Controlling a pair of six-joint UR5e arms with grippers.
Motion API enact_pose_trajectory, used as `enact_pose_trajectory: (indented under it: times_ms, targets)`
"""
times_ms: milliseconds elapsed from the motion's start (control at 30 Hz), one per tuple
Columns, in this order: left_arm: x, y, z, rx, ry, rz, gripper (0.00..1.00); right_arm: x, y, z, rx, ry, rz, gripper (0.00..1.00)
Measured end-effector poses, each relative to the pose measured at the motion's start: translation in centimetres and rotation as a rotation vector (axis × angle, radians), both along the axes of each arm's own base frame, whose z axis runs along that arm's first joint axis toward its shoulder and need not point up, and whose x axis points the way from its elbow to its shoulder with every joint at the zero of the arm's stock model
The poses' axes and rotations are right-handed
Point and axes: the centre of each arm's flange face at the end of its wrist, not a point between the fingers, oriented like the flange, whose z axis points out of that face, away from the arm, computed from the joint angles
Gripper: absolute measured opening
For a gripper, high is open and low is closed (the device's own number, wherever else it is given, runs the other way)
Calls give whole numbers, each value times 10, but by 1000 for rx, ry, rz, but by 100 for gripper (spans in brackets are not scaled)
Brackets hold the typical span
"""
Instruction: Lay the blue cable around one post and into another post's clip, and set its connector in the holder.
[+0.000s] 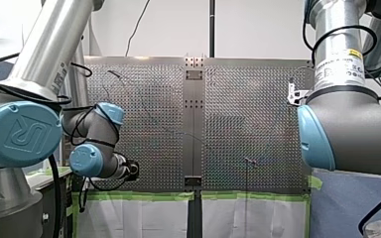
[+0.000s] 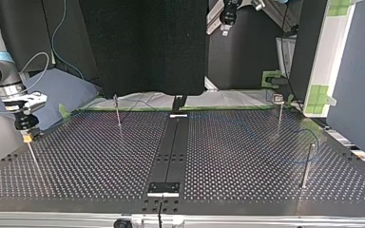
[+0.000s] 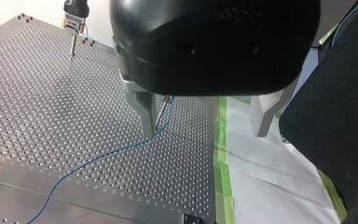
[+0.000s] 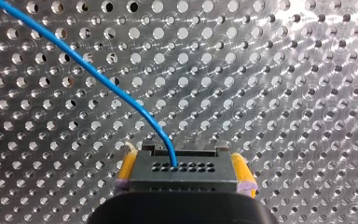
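While the right gripper [image 4: 184, 164] is pinching the black connector [image 4: 177, 176] between its yellow pads [image 4: 127, 167], you are seeing the blue cable [image 4: 98, 77] rising out of the connector and arcing away over the perforated table [image 4: 284, 93]. In the top view that gripper is hovering at the table's left edge, directly over a thin post [image 2: 32, 156]; you cannot tell whether connector and post are touching. The left gripper [image 3: 205, 134] is hanging with its metal fingers [image 3: 145, 114] spread wide, holding nothing, near the green tape [image 3: 221, 154] along the table's edge. Just beside one finger a slim post [image 3: 161, 112] is standing, and the cable is passing close by its foot and trailing off across the table; whether it is wrapping around the post is not clear. Farther out, at the top view's right, a clip-topped post [image 2: 279, 111] and a tall post [image 2: 307, 164] are standing apart.
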Motion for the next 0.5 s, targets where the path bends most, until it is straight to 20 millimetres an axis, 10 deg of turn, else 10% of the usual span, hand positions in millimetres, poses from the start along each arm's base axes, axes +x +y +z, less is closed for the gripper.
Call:
enact_pose_trajectory:
  times_ms: [433, 500]
  targets:
    - [0, 0, 0, 0, 0, 1, 100, 0, 0, -1, -2, 4, -1, 2]
    - [0, 0, 0, 0, 0, 1, 100, 0, 0, -1, -2, 6, -3, 19]
